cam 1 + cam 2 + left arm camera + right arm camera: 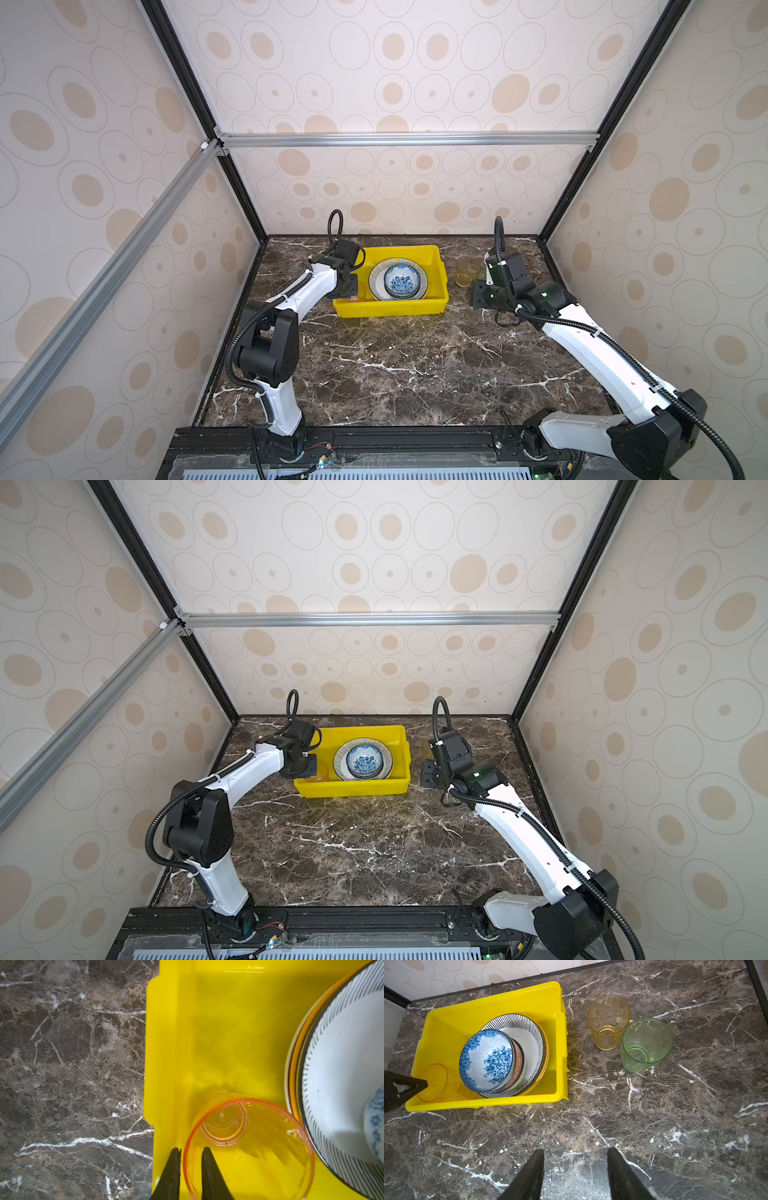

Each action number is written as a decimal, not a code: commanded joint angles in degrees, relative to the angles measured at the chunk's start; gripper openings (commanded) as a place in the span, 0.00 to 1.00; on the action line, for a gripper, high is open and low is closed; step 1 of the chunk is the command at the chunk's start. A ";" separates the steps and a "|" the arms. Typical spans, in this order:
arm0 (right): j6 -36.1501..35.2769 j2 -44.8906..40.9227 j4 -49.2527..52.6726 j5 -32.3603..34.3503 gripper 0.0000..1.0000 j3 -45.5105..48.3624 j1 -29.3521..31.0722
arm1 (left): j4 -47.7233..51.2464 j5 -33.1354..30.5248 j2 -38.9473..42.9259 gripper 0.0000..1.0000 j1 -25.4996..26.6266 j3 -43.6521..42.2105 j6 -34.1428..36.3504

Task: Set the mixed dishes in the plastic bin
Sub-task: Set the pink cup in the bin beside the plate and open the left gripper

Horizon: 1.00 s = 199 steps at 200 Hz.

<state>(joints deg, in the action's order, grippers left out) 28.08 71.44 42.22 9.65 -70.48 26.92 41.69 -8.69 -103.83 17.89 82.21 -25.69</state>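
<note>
Down in the near left corner of the yellow bin (176, 1043), the left end effector (191, 1148) straddles the rim of the pink cup (249, 1147), with one finger outside the wall and one inside. The jaws stand a little apart. A gap shows beside the cup wall, so the cup is released rather than pinched. It sits on the bin floor, close against the striped plate (324, 1047); the views do not settle whether it stands straight or leans.

The right end effector (575, 1150) hangs released and empty over bare table (675, 1126), to the right of the bin. Ahead of it, an amber cup (609, 1020) and a green cup (646, 1043) stand upright on the table outside the bin. They are just beside each other, and contact cannot be judged.

Inside the bin, a blue flowered bowl (488, 1059) is nested in another bowl (519, 1059) on the striped plate, and the edge of a further plate (547, 1051) shows below. In both top views the bin (390, 307) sits near the back wall, between the two arms.
</note>
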 commanded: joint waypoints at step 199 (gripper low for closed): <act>-1.64 -0.47 0.76 0.15 0.55 0.48 -4.35 | 7.67 -3.88 8.62 0.28 2.76 7.60 0.01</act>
<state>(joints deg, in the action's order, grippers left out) 27.33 70.96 42.22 9.67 -70.46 24.14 46.89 -11.07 -97.84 20.01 87.13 -25.69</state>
